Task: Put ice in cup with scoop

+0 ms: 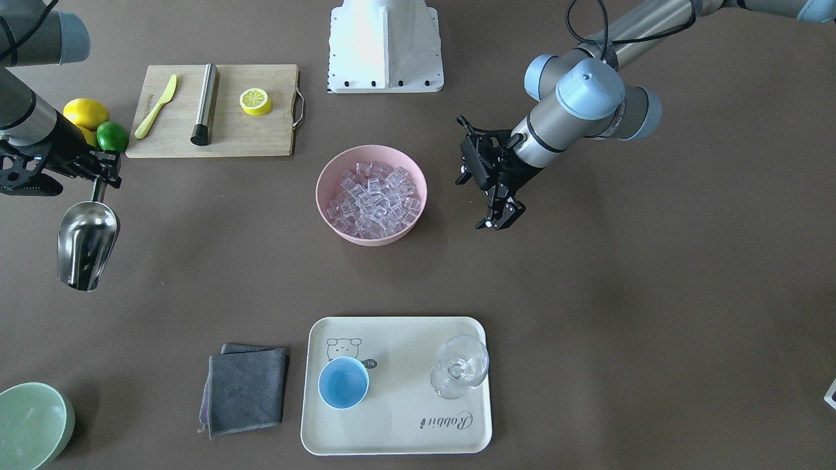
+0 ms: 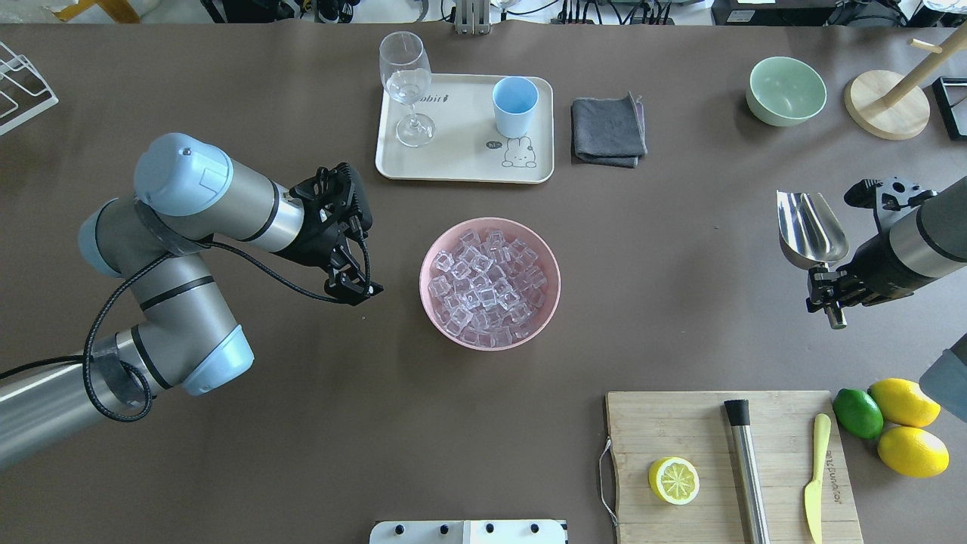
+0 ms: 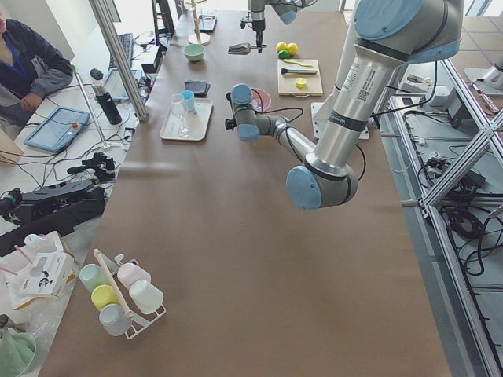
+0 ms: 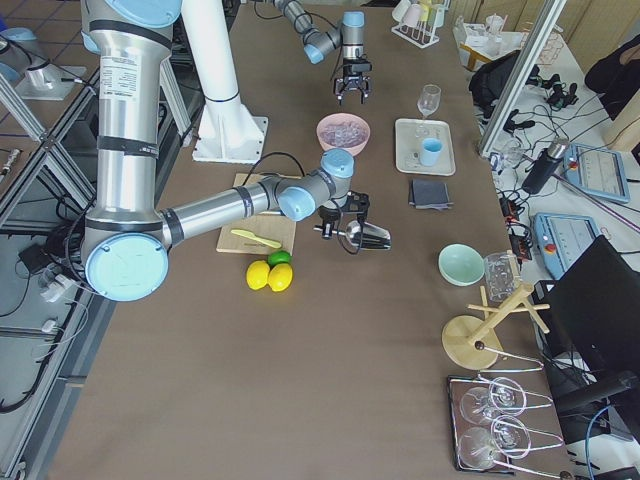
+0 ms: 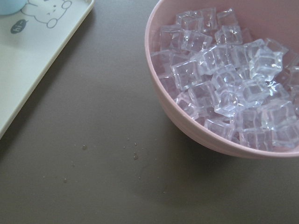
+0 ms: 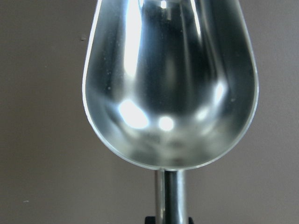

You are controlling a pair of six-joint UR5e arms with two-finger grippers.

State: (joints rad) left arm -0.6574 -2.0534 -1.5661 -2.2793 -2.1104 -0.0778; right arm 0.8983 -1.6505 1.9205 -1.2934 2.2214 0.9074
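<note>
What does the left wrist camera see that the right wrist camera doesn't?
Only the left wrist camera shows the round pink bowl heaped with clear glassy ice cubes, plus a corner of the cream tray with a rabbit drawing. Only the right wrist camera shows the shiny steel scoop, empty inside, with its straight handle. Both show the brown table underneath.

The left arm [image 2: 204, 198] is folded at the elbow, its black two-finger hand [image 2: 353, 285] empty, fingers parted, pointing toward 4 o'clock. At 3 o'clock the right hand [image 2: 826, 291] clamps the handle of the shiny stainless-steel scoop [image 2: 810, 229], trough toward 12 o'clock.
</note>
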